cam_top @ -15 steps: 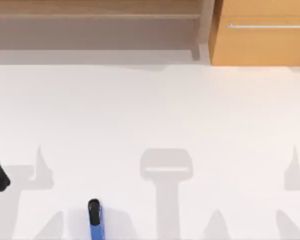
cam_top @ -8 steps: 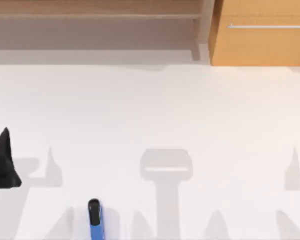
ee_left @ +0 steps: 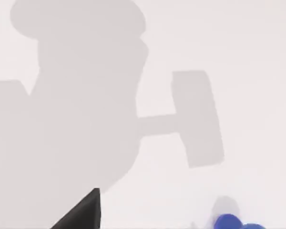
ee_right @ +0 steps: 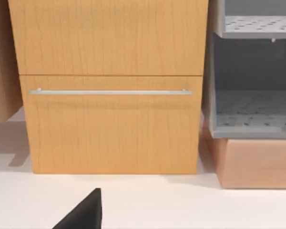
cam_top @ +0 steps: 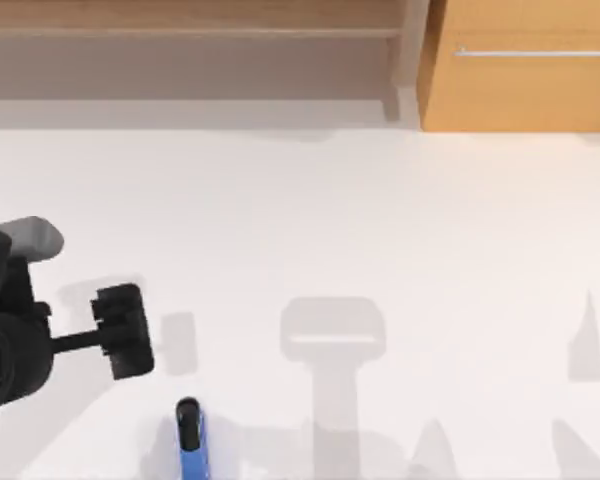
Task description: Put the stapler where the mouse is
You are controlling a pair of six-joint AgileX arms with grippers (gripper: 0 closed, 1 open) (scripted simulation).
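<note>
Left gripper (cam_top: pixel 123 330) above table (cam_top: pixel 380 220), up and left of stapler (cam_top: pixel 189 438), not touching it. Jaws state: cannot tell. Left arm reaches in from table's left edge, forearm level, gripper pointing down. In left wrist view, one dark fingertip (ee_left: pixel 83 212) at frame edge, stapler's blue end (ee_left: pixel 233 222) apart from it. Stapler lies lengthwise at table's near edge, black end toward cabinet (cam_top: pixel 520 65). Right wrist view: one fingertip (ee_right: pixel 86 212), cabinet drawer front with one bar handle (ee_right: pixel 109 92), grey shelving (ee_right: pixel 252 71) beside it. Count: one stapler, one cabinet.
</note>
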